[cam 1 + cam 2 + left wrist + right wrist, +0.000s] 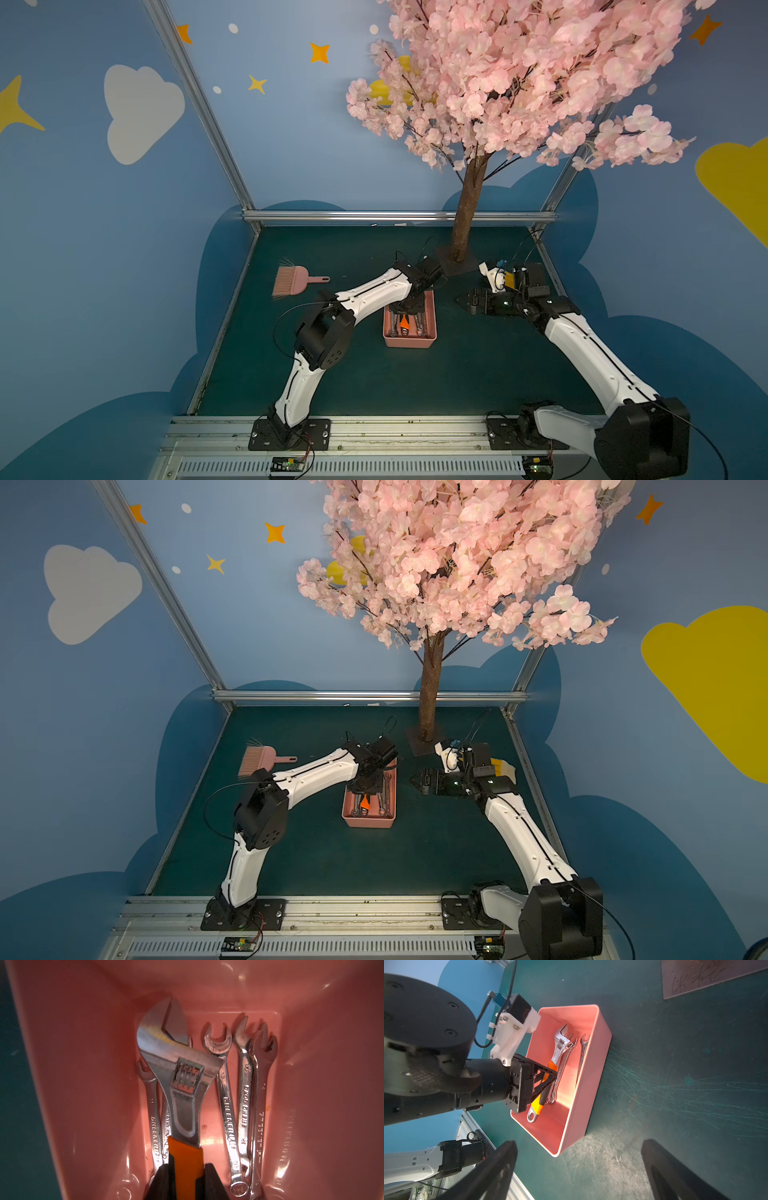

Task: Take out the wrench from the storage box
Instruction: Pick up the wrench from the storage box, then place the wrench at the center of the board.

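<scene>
Inside the storage box (591,1076), the left gripper (187,1167) clamps the wrench (176,1076) by its orange handle; lifting could snag neighbouring spanners (245,1095).

Orange-handled wrench (182,1093) inside salmon storage box (588,1084)

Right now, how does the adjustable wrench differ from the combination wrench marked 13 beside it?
The adjustable wrench is wider, with an orange grip; the combination wrench marked 13 is slim bare metal. The left end effector clamps the adjustable wrench; the combination wrench lies free. Both are shiny and lie in the storage box.
</scene>
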`<state>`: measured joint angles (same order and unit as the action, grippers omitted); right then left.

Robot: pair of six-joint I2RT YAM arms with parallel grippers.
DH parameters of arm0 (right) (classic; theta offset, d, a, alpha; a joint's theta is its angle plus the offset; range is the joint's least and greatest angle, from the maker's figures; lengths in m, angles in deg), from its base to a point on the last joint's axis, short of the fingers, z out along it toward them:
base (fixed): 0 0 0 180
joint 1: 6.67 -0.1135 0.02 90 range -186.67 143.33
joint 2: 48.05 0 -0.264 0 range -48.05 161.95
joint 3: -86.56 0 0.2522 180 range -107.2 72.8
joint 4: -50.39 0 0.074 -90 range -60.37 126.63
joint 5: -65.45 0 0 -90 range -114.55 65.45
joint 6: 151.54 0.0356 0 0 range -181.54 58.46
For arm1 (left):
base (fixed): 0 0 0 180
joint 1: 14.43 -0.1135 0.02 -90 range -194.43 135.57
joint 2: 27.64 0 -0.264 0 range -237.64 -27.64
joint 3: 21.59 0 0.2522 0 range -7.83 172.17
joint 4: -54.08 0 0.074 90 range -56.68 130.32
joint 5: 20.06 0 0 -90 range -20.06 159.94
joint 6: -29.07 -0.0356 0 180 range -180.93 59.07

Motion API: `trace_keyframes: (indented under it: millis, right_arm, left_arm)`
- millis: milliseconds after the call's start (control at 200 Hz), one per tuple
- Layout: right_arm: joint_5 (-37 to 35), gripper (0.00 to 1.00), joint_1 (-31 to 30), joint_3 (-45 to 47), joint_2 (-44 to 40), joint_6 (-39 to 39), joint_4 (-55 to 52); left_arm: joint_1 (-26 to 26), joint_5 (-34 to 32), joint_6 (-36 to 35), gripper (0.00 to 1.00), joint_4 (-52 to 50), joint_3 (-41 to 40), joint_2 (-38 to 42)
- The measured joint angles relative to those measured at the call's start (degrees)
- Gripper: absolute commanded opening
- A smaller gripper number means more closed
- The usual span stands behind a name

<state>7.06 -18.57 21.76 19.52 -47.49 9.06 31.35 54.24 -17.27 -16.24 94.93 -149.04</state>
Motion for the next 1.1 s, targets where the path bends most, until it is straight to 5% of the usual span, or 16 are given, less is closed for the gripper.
trace_keyframes:
  millis: [531,801,1101]
  right_arm:
    - [2.1,0.99,0.2,-0.3,1.2,-1.0,0.6]
    - [2.8,0.98,0.2,-0.8,1.8,-1.0,0.7]
    - [3.1,0.98,-0.5,-2.2,2.1,-0.8,0.7]
  left_arm:
    - [-1.1,-2.6,-4.0,0.03,-6.8,3.4,10.7]
    - [-7.1,-2.9,-7.8,0.03,-2.9,-13.3,21.9]
    - [-14.2,-0.2,-13.1,0.03,9.9,-31.4,22.8]
